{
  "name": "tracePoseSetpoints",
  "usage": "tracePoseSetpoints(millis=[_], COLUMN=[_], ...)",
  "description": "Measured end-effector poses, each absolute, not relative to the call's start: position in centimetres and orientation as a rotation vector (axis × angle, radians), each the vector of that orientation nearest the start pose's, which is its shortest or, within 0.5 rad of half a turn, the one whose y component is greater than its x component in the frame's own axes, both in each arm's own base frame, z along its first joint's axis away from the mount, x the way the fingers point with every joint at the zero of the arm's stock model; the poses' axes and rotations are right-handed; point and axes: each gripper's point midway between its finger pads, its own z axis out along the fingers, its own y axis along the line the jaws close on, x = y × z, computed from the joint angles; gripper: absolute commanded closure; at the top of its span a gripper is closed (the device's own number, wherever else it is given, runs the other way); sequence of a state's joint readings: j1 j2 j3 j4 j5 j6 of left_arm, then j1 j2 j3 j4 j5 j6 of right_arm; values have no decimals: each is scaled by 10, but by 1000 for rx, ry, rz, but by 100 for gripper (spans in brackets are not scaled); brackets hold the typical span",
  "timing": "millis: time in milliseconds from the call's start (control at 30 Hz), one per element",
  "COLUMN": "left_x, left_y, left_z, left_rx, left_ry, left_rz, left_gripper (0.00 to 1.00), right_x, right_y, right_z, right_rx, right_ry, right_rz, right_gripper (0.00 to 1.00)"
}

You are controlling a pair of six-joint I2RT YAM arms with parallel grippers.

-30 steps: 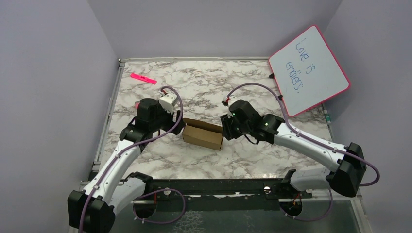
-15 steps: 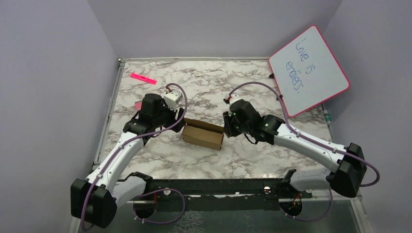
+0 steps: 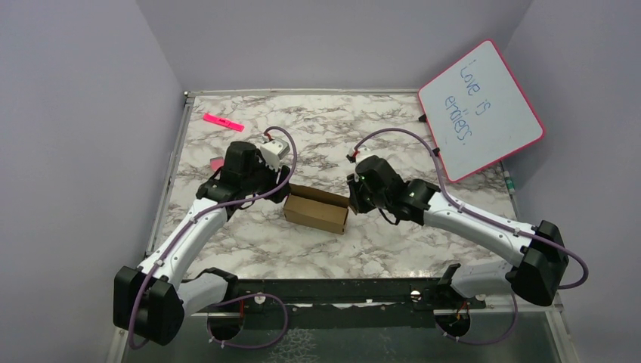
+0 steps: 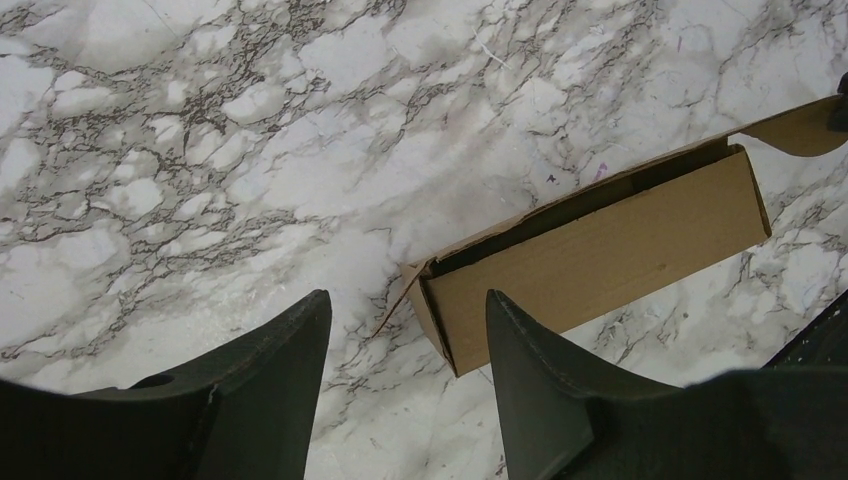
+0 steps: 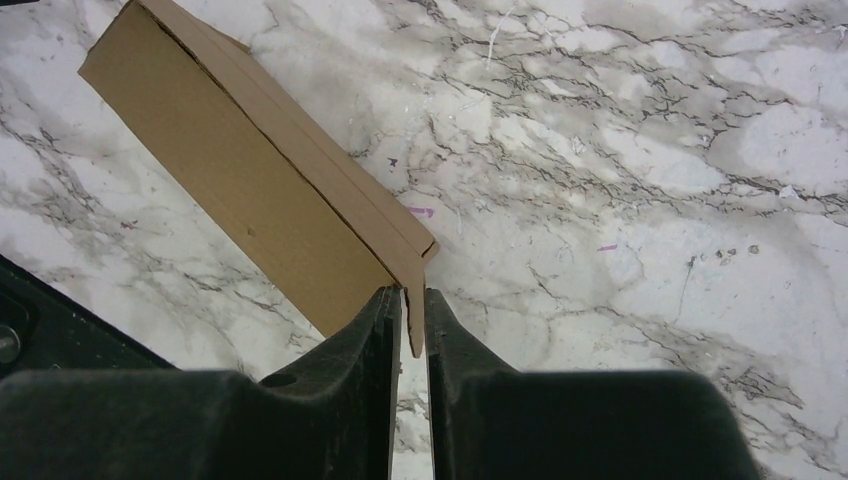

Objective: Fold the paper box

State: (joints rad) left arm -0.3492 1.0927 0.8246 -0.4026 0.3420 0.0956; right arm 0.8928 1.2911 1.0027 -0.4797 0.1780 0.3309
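Brown cardboard paper box (image 3: 316, 212), flap pinched in the right claw (image 5: 412, 300), left claw (image 4: 407, 300) wide, could be torn if tugged.

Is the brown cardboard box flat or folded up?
Folded up: the brown cardboard box stands as a rectangular box, end flaps sticking out.

The paper box (image 3: 316, 209) is plain brown, unmarked. The table (image 3: 340, 136) under it is white marble, veined grey-brown. My fingers (image 4: 270, 390) are black. Beyond the box, left: a hot-pink stick (image 3: 223, 122). Right: a pink-framed whiteboard (image 3: 480, 110) with blue handwriting.
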Motion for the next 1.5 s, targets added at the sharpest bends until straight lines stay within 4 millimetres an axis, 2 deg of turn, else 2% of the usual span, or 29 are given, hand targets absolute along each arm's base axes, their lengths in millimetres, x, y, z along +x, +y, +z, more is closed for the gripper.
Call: tracePoseSetpoints(millis=[67,400,767,1067,1500], left_x=[276,274,273,265,262], left_y=[-159,-162,-168,-180,-175], left_z=[157,151,152,152,163], left_rx=[680,709,729,684,508], left_ry=[2147,2162,2160,2192,2217], left_rz=[-520,-525,-547,-580,-507], left_gripper=[43,55,82,88,94], right_x=[234,236,237,241,249], right_y=[262,261,259,262,267], right_z=[151,147,147,145,146], right_rx=[-571,-595,-627,-594,-450], right_ry=[2296,2296,2283,2308,2378], right_rz=[397,371,352,344,316], right_gripper=[80,95,98,99,99])
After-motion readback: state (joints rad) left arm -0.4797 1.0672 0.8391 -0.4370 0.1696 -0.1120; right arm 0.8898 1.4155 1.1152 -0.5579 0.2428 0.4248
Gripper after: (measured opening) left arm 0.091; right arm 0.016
